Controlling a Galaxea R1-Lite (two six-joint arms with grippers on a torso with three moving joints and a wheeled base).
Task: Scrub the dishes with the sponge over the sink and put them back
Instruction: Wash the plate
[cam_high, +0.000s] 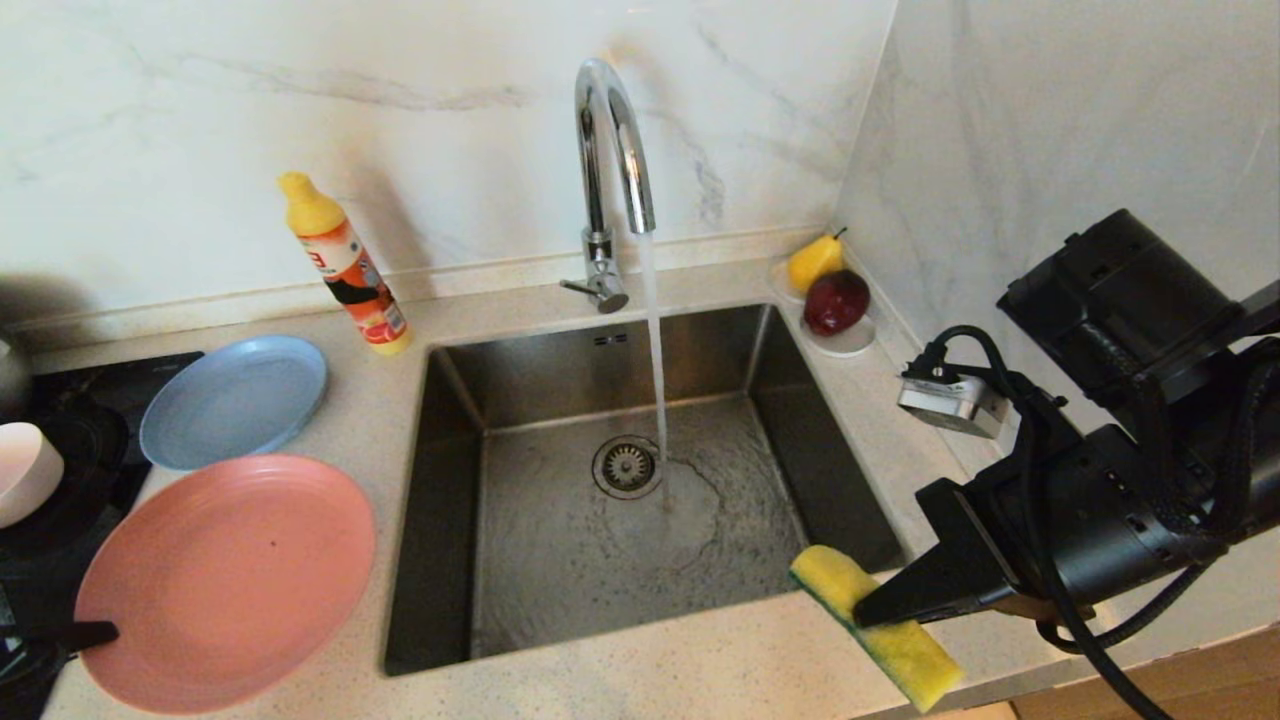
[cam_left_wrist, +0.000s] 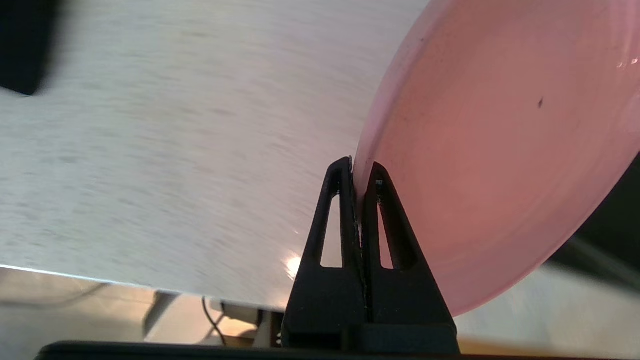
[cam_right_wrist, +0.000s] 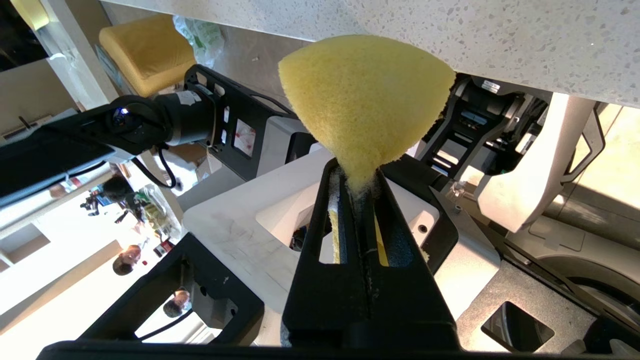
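The sink (cam_high: 560, 560) occupies the centre of the speckled tabletop (cam_high: 700, 670); water runs from the chrome faucet (cam_high: 610, 150) onto the basin floor beside the round drain (cam_high: 627, 466).

The right arm (cam_high: 1120, 480) enters from the right side of the head view and reaches level toward the sink's near right corner. The right hand (cam_high: 880, 605) has its fingers pressed together on the sponge (cam_high: 875, 625), pinching it across its middle. The sponge sits over the tabletop edge at that corner, yellow with a green edge, its far end just over the basin rim. In the right wrist view the sponge (cam_right_wrist: 365, 100) bulges above the fingers (cam_right_wrist: 320, 220), hiding what lies behind it.

The pink plate (cam_high: 225, 580) is held up above the tabletop left of the sink, near edge. The left hand (cam_high: 60, 635) is largely cut off at the lower left corner of the head view; only one dark finger shows at the plate's rim. The left wrist view shows its fingers (cam_left_wrist: 345, 220) clamped on the rim of the pink plate (cam_left_wrist: 500, 165), one finger on each face.

The blue-grey plate (cam_high: 235, 400) lies behind the pink plate. The pale bowl (cam_high: 25, 470) is cut off at the left edge. An orange bottle (cam_high: 345, 265) stands behind the sink's left corner. A pear (cam_high: 815, 260) and a dark red fruit (cam_high: 837, 300) rest on a white saucer (cam_high: 850, 342) at the far right corner.
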